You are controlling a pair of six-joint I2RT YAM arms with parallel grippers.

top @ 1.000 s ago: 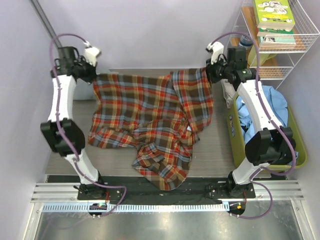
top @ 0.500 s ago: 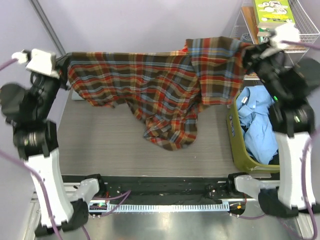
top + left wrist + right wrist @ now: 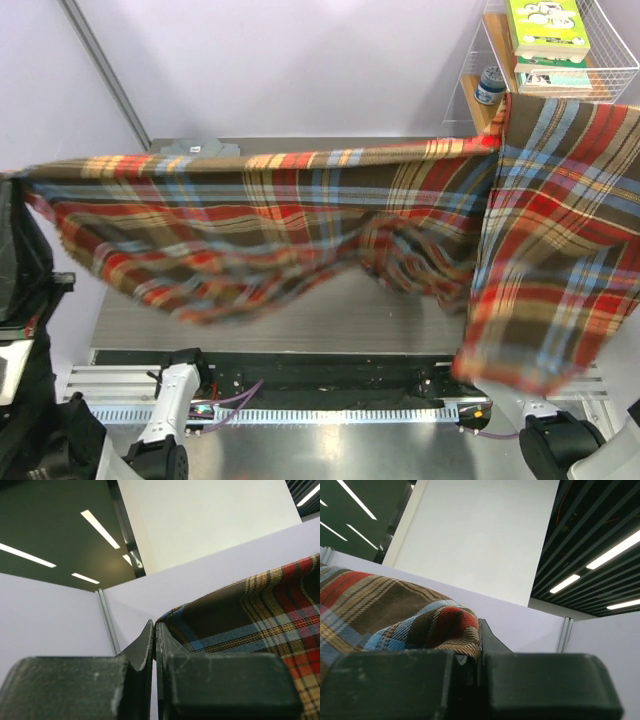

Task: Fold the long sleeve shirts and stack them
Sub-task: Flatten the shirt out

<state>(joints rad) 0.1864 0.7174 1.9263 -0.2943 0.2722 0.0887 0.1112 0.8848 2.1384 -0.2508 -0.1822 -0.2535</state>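
Holding the shirt (image 3: 300,220) stretched across the whole frame, we now have it high over the table (image 3: 320,322), where a second ago it lay crumpled. That spreads it out, which we judge readies it to be laid flat for folding. The left arm (image 3: 22,270) stands tall at the left edge and the right arm (image 3: 560,448) shows only at lower right. Both wrists tip toward the ceiling. The left tool (image 3: 155,632) and right tool (image 3: 479,636) are each clenched on a shirt edge.

Reads as soft, matt woven cloth across the shirt (image 3: 300,210). Looks like scuffed matt black plastic on the fingers (image 3: 140,652). Gleams as brushed metal on the plate (image 3: 330,455).
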